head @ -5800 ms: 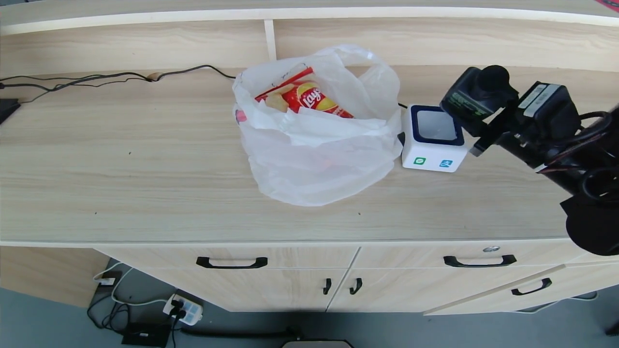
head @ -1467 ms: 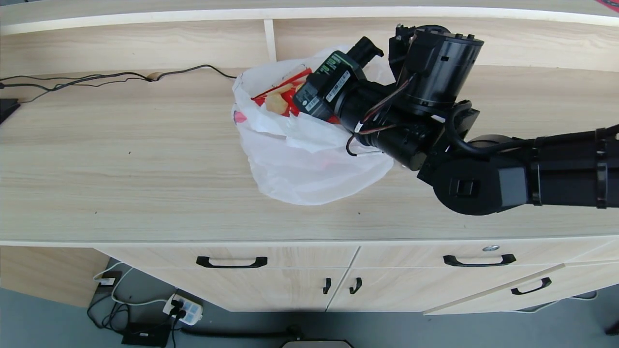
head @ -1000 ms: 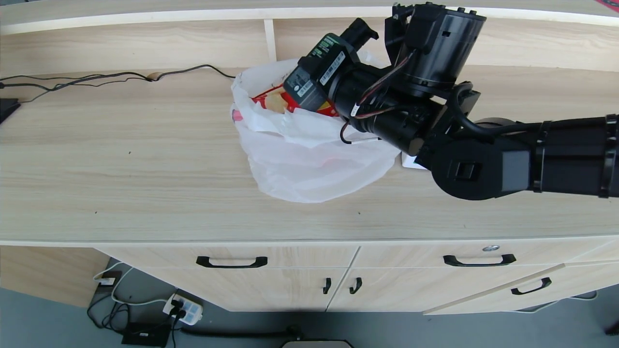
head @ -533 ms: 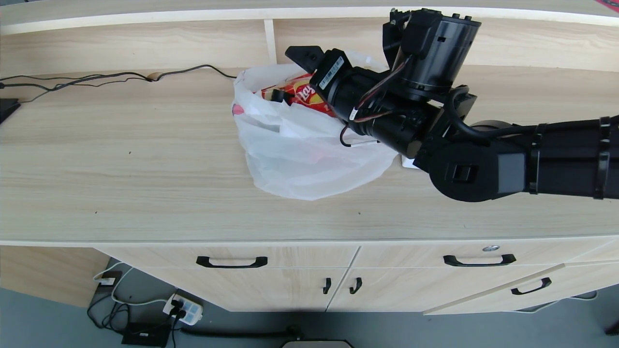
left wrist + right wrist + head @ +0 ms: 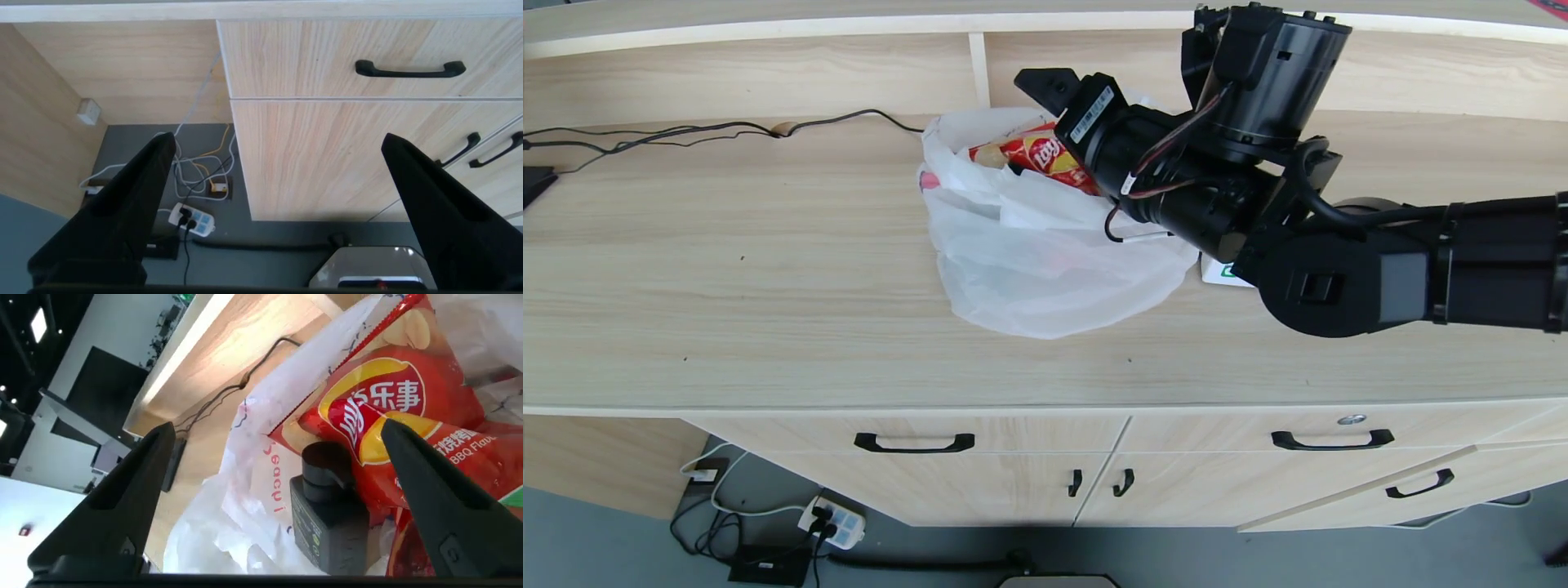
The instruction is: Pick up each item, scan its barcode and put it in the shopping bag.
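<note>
- Noting the drawer fronts nearest, below the counter edge.
- Recording the left tool hanging low in front of those drawers, fingers spread wide and gripping nothing; taking no part in the step.
- Finding the shopping bag slumped on the counter at mid-depth, mouth open and facing up and back, thin plastic bunched around the rim.
- Spotting a corner of the white scanner just beside the bag on the robot's right, mostly hidden under the right arm.
- Logging the right tool poised over the bag mouth, fingers fully apart and clamping nothing.
- Locating the black box-shaped item inside the bag, lying below and between the spread fingers, leaning against the red chips packet; contact with either finger not discernible.
- Judging the step in hand as the release into the bag, apparently made.
- Advising a straight lift out of the mouth with fingers kept wide, avoiding any sideways sweep that could snag the loose plastic or drag the bag against the scanner.
- Advising a check that the item is resting low in the bag and not perched on the slippery packet near the rim.
- Noting black cables lying on the far part of the counter, well apart from the bag, before the back panel.
</note>
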Controlling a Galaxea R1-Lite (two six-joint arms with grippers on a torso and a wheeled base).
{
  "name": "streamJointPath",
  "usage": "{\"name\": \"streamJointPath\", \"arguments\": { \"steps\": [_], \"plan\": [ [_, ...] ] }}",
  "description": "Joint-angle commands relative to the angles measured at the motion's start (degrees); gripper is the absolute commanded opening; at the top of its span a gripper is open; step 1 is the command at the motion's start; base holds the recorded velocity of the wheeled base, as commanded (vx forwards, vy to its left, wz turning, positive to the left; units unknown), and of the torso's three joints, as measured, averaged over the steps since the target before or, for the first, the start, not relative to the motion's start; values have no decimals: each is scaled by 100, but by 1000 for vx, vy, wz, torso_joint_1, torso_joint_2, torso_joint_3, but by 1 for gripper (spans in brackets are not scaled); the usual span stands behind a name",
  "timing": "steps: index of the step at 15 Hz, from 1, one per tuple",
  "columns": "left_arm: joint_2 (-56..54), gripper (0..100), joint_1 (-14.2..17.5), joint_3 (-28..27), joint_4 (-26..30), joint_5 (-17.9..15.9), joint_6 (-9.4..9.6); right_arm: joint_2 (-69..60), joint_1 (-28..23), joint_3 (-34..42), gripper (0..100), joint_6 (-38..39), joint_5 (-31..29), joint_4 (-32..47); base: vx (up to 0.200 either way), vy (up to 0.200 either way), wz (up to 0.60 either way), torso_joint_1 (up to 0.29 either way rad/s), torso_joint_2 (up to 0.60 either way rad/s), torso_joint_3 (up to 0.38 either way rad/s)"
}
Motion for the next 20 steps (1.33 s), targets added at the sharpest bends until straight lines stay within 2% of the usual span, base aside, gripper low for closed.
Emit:
{"name": "streamJointPath", "arguments": {
  "steps": [1,3,6,8,10,11,13,14,18,20],
  "plan": [
    [9,100,1,0,1,0,-1,-241,1,73,100,-125,-166,-32,0,0,0,0,0,0],
    [9,100,1,0,9,0,-10,-400,-104,240,100,-565,-359,-128,0,0,0,0,0,0],
    [9,100,1,0,18,0,-10,-707,-464,855,100,-1672,-474,-1113,0,0,0,0,0,0],
    [9,100,1,0,18,0,-10,-1147,-447,1452,100,-1883,-474,-1464,0,0,0,0,0,0],
    [9,100,1,0,18,0,-150,-2298,-210,2718,100,-2314,-438,-1464,0,0,0,0,0,0],
    [9,100,1,0,27,0,-194,-2957,-210,3597,100,-2727,-421,-1464,0,0,0,0,0,0],
    [0,100,1,0,27,0,-203,-4117,-201,5364,100,-3342,-298,-1464,0,0,0,0,0,0],
    [9,100,1,0,27,0,-203,-4513,-201,5961,100,-3570,-307,-1464,0,0,0,0,0,0],
    [9,100,1,0,36,0,-203,-5471,-139,7693,100,-4177,-324,-1456,0,0,0,0,0,0],
    [9,100,1,0,36,0,-203,-5568,-69,8308,100,-4107,-482,-1456,0,0,0,0,0,0]
  ]
}}
